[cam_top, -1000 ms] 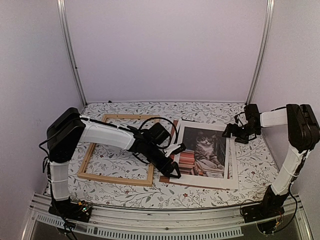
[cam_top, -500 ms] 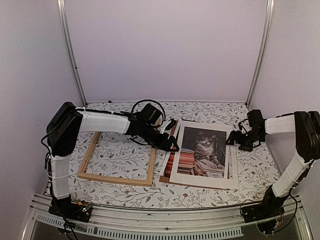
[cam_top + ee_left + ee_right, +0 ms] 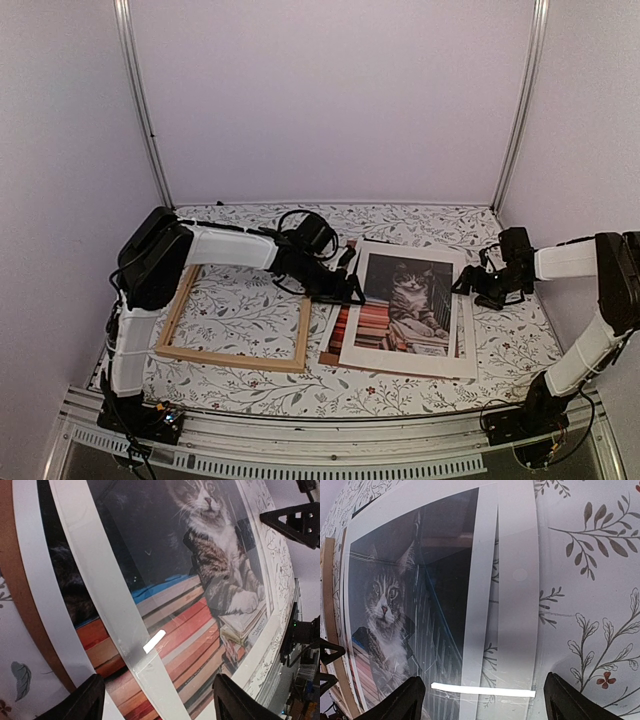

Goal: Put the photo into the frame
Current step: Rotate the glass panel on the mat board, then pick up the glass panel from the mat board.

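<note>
1. The photo (image 3: 400, 300) was a flat, glossy rectangle of paper showing a grey tabby cat above stacked red and orange books. It lay right of centre on the table (image 3: 520, 340), whose pale cover was printed with leafy sprigs.
2. Its long axis ran from the near edge toward the far wall, leaning slightly. The cat's head sat at the far end and the books at the near end.
3. A white mat (image 3: 400, 362) with a rectangular cut-out lay askew on the print, so a strip of the picture showed outside the mat's left side. A plain brown backing board (image 3: 328, 357) stuck out beneath the stack at its near left corner.
4. The frame (image 3: 230, 358) was an open rectangle of thin, light bare wood rails. It lay flat just beside the stack on its left, and the table's pattern showed through its opening. The photo was not in it.
5. The left gripper (image 3: 352, 285) hung over the photo's left edge. In the left wrist view I saw its dark fingers (image 3: 90, 700) spread wide with nothing between them.
6. The right gripper (image 3: 468, 282) sat low at the mat's right edge. Its fingers (image 3: 400, 702) were also wide apart and grasping nothing.
</note>
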Controlling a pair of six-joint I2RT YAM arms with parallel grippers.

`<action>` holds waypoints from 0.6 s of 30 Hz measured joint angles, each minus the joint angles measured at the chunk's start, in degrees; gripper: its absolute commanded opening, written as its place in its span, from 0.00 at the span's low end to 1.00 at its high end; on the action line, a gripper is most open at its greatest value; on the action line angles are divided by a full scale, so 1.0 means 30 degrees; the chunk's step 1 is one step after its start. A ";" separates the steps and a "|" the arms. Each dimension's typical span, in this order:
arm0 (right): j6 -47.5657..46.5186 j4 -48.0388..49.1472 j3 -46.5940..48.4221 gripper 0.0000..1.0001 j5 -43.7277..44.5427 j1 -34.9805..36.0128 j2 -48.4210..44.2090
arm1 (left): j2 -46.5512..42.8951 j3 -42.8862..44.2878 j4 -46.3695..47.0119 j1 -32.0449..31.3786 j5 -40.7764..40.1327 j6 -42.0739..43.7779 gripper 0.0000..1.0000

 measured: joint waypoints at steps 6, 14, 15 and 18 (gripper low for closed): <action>0.0576 0.1158 -0.0525 0.83 -0.1129 -0.0015 -0.0051 | 0.0117 0.0022 0.0102 -0.0022 0.0051 -0.0831 0.76; 0.1552 0.1982 -0.0940 0.81 -0.2550 -0.0022 -0.0044 | 0.0000 -0.0699 0.1443 -0.0036 0.0102 -0.2025 0.76; 0.1661 0.2098 -0.0998 0.80 -0.2637 -0.0022 -0.0044 | -0.0044 -0.0845 0.1654 -0.0036 0.0095 -0.2157 0.76; 0.2033 0.2317 -0.1086 0.80 -0.2885 -0.0131 -0.0044 | -0.0211 -0.1275 0.2222 -0.0036 0.0058 -0.2470 0.76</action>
